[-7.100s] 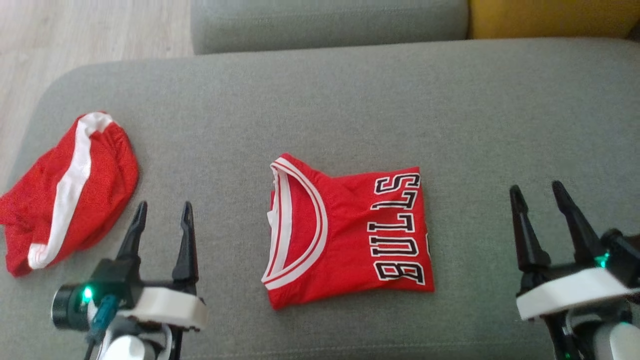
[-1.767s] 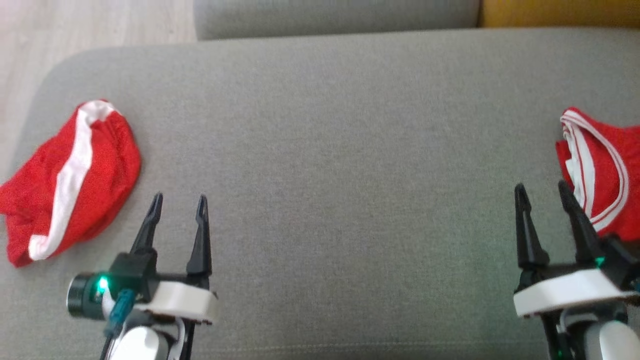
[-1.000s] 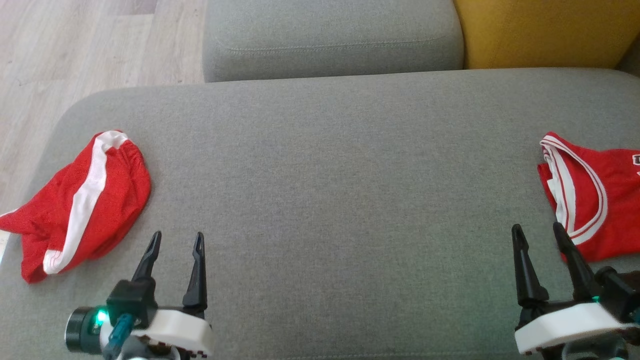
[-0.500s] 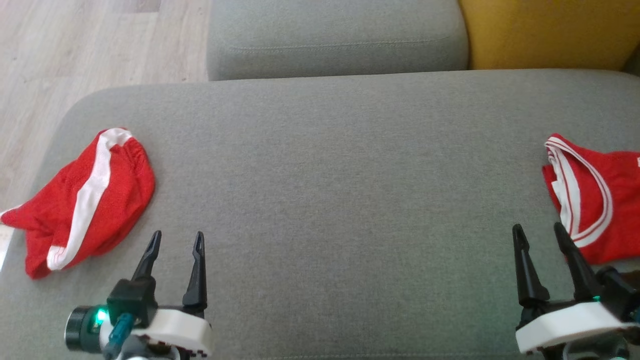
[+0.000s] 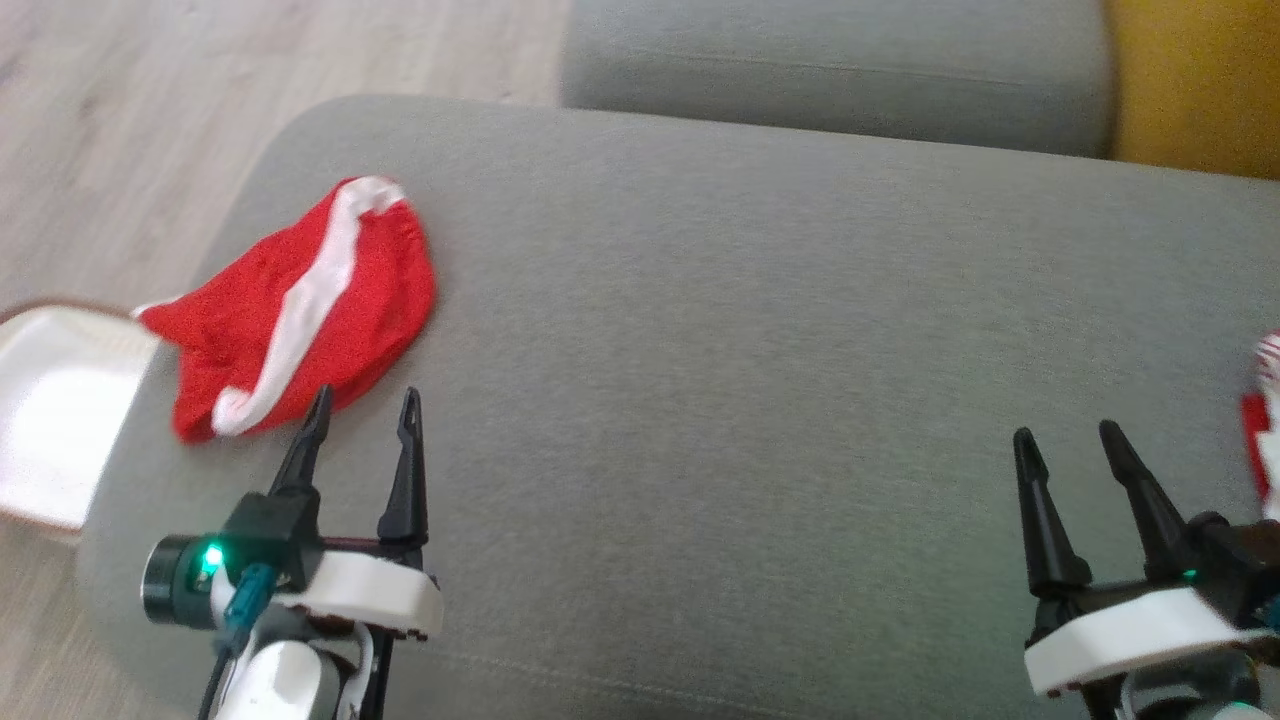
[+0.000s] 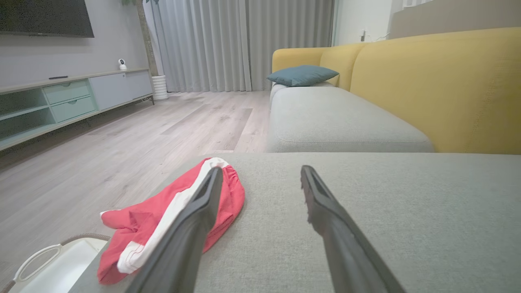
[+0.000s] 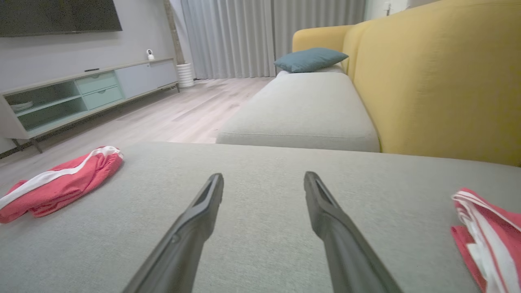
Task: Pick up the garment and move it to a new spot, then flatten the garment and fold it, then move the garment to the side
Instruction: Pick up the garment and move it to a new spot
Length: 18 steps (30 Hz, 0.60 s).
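Red striped shorts [image 5: 300, 300]: lying crumpled in a heap at the left end of the grey sofa seat [image 5: 750, 350], close to its rounded corner; one tail of the cloth reaches the seat's left edge, above a white basket [image 5: 50, 420] standing on the wooden floor [image 5: 150, 100]; not yet lifted, not yet flattened.

Left jaws: parted and empty, tips just short of the near hem of the shorts; whether one tip touches the cloth cannot be told. Right jaws: parted and empty, over bare upholstery well apart from the shorts; a folded red jersey [image 7: 488, 232] lies beside them at the right end of the seat.

Hazards, as judged:
- A pinch taken at the near hem would likely catch a single layer; the heap would then rise bunched and twisted, making the flattening harder.
- A push rather than a lift would likely slide the heap over the left edge; it would drop into the basket or onto the floor.
- Jaws driven too low could nip the upholstery together with the cloth.
- A placement too far right would crowd the jersey and could disturb its fold.
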### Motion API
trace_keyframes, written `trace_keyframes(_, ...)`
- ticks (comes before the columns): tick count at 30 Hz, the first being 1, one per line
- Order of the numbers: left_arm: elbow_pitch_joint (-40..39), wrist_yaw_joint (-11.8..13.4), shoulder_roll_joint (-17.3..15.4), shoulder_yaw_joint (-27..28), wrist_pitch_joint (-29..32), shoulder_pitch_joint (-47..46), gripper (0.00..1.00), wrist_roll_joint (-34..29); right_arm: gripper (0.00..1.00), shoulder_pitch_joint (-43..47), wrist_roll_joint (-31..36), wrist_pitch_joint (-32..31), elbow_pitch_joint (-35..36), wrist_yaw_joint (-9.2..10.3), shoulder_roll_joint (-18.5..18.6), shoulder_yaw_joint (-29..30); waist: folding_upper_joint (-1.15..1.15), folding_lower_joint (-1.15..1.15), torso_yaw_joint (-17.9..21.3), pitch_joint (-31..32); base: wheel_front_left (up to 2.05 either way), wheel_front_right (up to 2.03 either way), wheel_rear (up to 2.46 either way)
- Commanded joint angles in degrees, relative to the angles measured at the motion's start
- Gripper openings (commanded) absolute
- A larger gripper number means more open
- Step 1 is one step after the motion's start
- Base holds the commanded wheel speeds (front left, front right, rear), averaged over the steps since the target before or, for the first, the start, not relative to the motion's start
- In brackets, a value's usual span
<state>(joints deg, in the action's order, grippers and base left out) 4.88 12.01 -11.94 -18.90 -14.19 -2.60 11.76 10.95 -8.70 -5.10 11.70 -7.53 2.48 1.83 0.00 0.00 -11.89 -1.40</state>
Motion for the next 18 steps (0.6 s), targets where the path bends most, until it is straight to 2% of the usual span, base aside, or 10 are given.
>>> trace_keyframes(1, -1.19, -0.28, -0.15, 2.39, -0.61, -3.78, 1.0, 0.51, 1.0, -3.53, 0.41, -0.36, 2.72, 0.04, 0.4, -1.91, 0.0, 0.0, -4.52, -1.35, 0.0, 0.0, 0.0)
trace_keyframes(9, -1.64, -1.51, 0.64, 4.72, -0.79, -5.49, 1.0, 0.1, 1.0, -5.48, 1.34, -1.81, 4.12, 0.04, 0.4, -3.67, 0.0, 0.0, -11.21, -2.55, 0.0, 0.0, 0.0)
trace_keyframes(18, -2.21, -2.55, 2.42, 8.76, -0.8, -6.18, 1.0, -0.54, 1.0, -7.31, 2.57, -3.52, 6.28, 0.04, 1.13, -4.11, 0.0, 0.0, -12.75, -6.28, 0.0, 0.0, 0.0)
